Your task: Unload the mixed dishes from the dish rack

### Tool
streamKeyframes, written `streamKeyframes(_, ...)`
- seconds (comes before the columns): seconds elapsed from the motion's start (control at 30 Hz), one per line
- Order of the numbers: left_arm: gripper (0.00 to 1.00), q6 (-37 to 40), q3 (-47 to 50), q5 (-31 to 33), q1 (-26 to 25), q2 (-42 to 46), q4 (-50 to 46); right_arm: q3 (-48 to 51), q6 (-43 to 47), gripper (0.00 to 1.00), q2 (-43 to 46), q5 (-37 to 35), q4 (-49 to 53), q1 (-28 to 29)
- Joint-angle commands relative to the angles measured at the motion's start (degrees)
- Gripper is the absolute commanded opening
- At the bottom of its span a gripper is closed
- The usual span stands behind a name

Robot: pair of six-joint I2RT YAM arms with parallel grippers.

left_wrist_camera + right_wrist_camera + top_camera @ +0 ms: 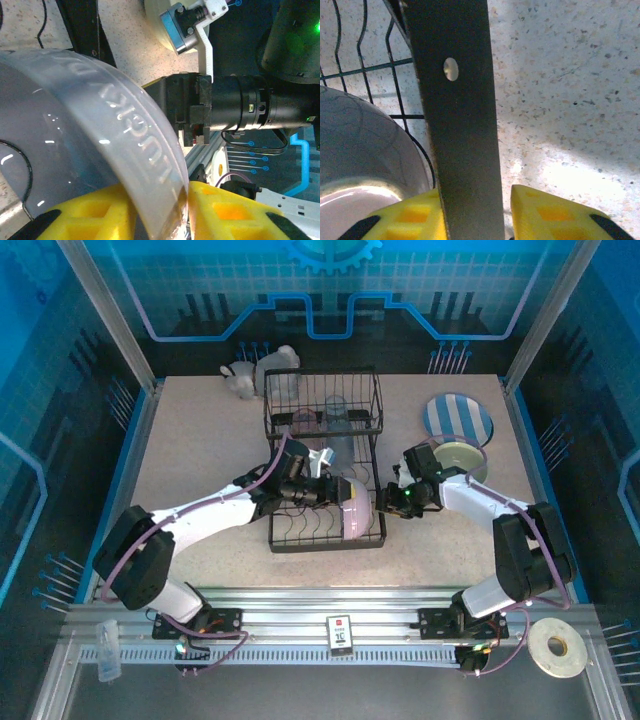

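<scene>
Left gripper has its yellow pads drawn in narrow on the rim of the lavender bowl, one pad on each side of the wall, still closing on it. That bowl stands on edge in the near right corner of the lower tier of the dish rack.

Just to the right, the right gripper straddles a flat black upright bar at the rack's right side. One pad lies against the bar and a dark sliver shows by the other, so I cannot tell whether it is clamped. The two grippers are close together.

A blue-grey tumbler stands in the rack's lower tier. Right of the rack, on the speckled table, lie a striped plate and, just beside it on the near side, the pale green bowl.
</scene>
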State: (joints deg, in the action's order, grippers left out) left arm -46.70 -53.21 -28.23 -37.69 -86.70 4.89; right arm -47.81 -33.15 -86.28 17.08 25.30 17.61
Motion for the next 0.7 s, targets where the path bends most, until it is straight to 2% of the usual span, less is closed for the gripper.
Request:
streamKeyframes(0.0, 0.28, -1.2, -0.8, -2.6, -0.4, -1.1, 3.0, 0.8, 0.0, 0.3, -1.5, -1.8, 1.1, 0.1)
streamKeyframes(0.23, 0.13, -1.5, -0.7, -2.9, -0.4, -2.7, 3.3, 0.1, 0.2, 0.17, -2.7, -1.4, 0.9, 0.2)
streamKeyframes(0.43, 0.0, -0.5, -0.7, -3.6, -0.3, -3.7, 3.5, -0.6, 0.5, 0.0, -3.6, -1.0, 1.0, 0.4)
streamKeyframes(0.67, 0.0, 1.9, -0.5, -4.7, -0.4, -3.8, 3.6, -1.2, 0.9, 0.0, -4.0, -1.1, 1.4, 0.4)
